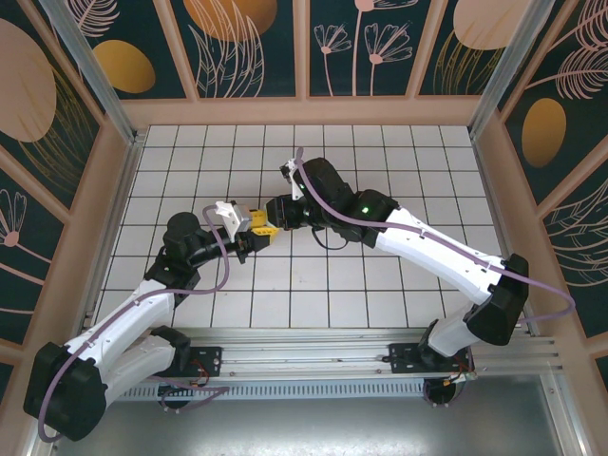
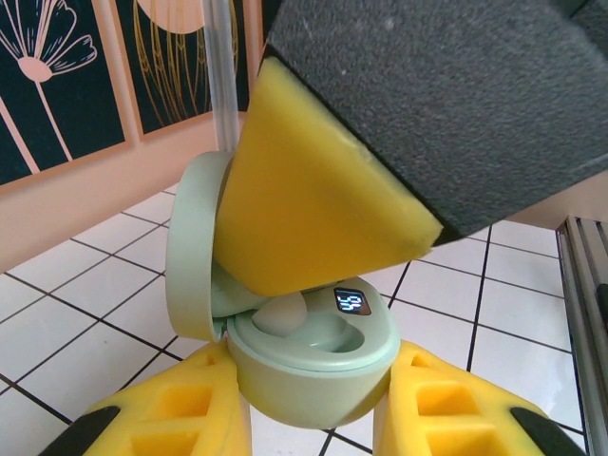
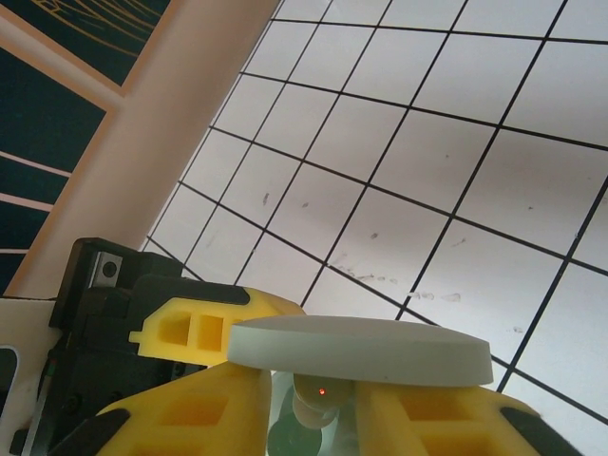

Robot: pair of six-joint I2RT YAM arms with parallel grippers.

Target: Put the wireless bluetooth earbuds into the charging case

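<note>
A pale mint charging case (image 2: 313, 375) is gripped by its base between the yellow fingers of my left gripper (image 2: 309, 385), which is shut on it. Its lid (image 2: 195, 252) stands open to the left, and a small display (image 2: 351, 302) glows on the rim. One mint earbud (image 2: 280, 313) rests in a well of the case. My right gripper (image 3: 312, 404) reaches in from above, and one of its fingers (image 2: 313, 209) covers the case's mouth. It is closing on that earbud (image 3: 318, 394), which shows a red light. The two grippers meet mid-table (image 1: 264, 226). The pink-lilac earbuds are out of view.
The floor is white tile with dark grout (image 1: 380, 152), with open tiles to the back and right of the grippers. Peach walls (image 1: 304, 112) with dark floral panels enclose it. A metal rail (image 1: 313, 347) runs along the near edge by the arm bases.
</note>
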